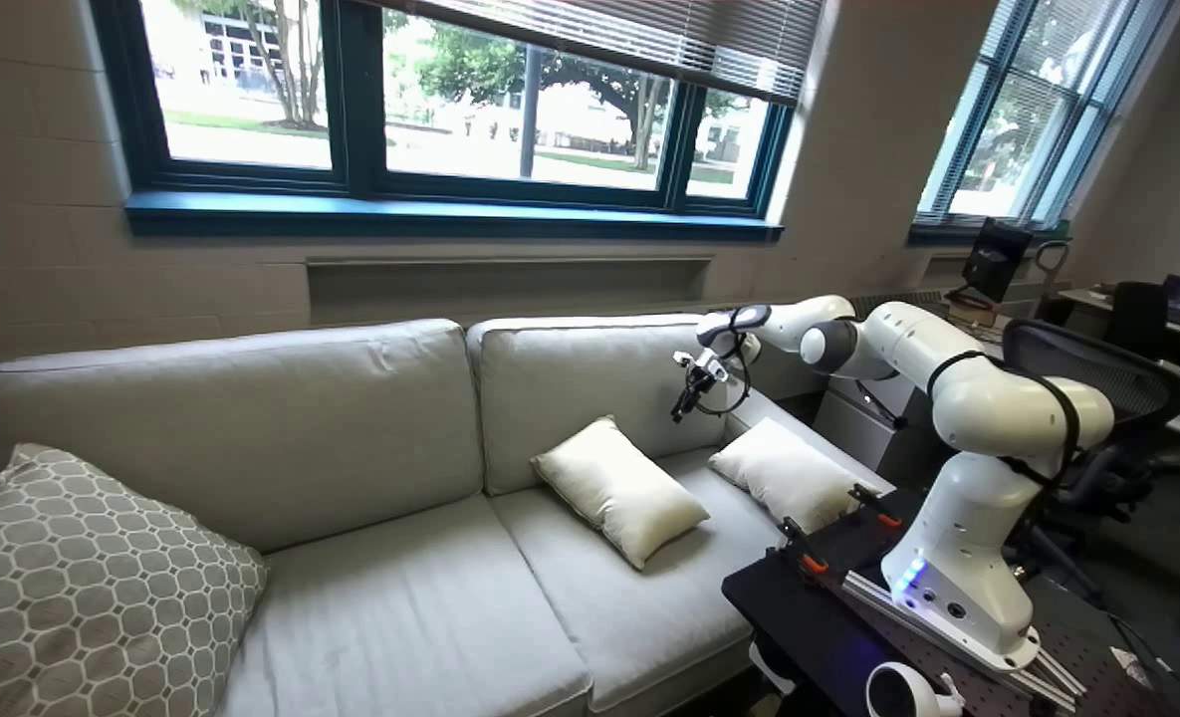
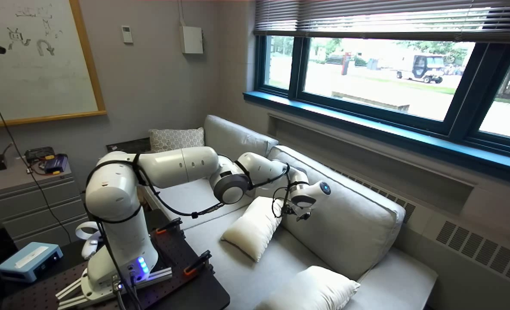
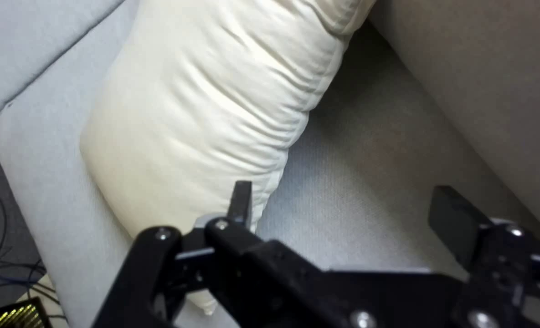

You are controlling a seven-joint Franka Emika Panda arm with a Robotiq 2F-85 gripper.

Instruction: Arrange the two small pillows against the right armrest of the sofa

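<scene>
Two small cream-white pillows lie on the right-hand seat of the sofa (image 1: 380,588). One small pillow (image 1: 624,493) rests at an angle near the seam between the seats; it fills much of the wrist view as a creased pillow (image 3: 197,105). The second small pillow (image 1: 794,473) lies beside the right armrest (image 2: 403,275); whether they touch I cannot tell. My gripper (image 1: 687,398) hangs above the seat, in front of the back cushion. In the wrist view the gripper (image 3: 345,200) is wide open with bare seat fabric between its fingers. Its left finger (image 3: 241,200) overlaps the first pillow's edge.
A larger patterned cushion (image 1: 102,588) sits at the sofa's far left end. The back cushion (image 2: 345,219) rises close behind the gripper. The robot's black table (image 1: 769,597), with clamps (image 1: 804,548) on its edge, stands close to the sofa's front right.
</scene>
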